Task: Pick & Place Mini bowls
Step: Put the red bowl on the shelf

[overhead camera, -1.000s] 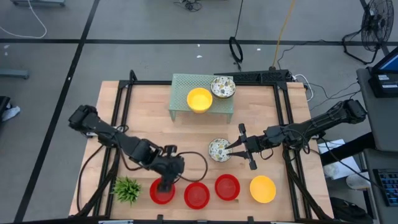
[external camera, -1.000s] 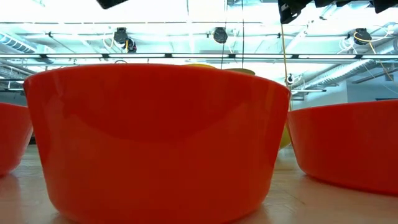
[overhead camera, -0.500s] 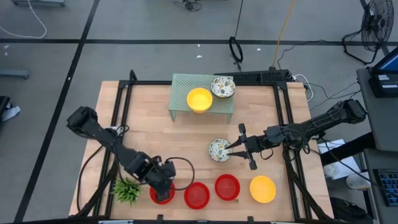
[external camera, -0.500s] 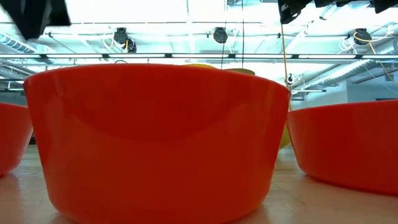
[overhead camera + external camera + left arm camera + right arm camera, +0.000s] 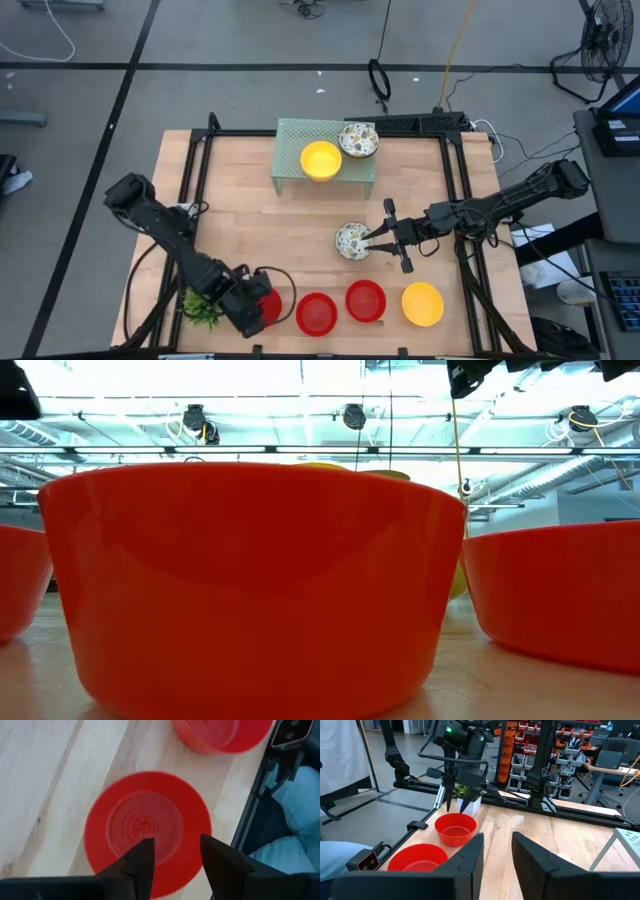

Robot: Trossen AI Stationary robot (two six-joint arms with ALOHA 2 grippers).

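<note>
Three red bowls sit in a row near the table's near edge (image 5: 268,308), (image 5: 317,313), (image 5: 365,300), with a yellow bowl (image 5: 422,304) to their right. My left gripper (image 5: 175,852) is open and points down over the leftmost red bowl (image 5: 147,827). In the right wrist view its fingers (image 5: 457,805) stand just above that bowl (image 5: 455,827). My right gripper (image 5: 376,240) is open, level, well above a floral bowl (image 5: 351,241) at mid table. A yellow bowl (image 5: 320,160) and a floral bowl (image 5: 358,140) rest on the mesh stand (image 5: 290,135). My right gripper's fingers come level from the table's right, high above the floral bowl. Its own wrist view does not show the bowl, and the fingers do not touch it.
A small green plant (image 5: 203,305) stands just left of my left gripper at the near left corner. The black frame rails (image 5: 195,200) run along the table's sides. In the low view the red bowls (image 5: 250,590) fill the picture. Bare wood lies between the stand and the bowl row.
My left arm has swung toward the table's near-left corner, carrying its gripper down from the leftmost red bowl's far side to over that bowl, close to the plant. The bowls and my right arm have stayed in place.
</note>
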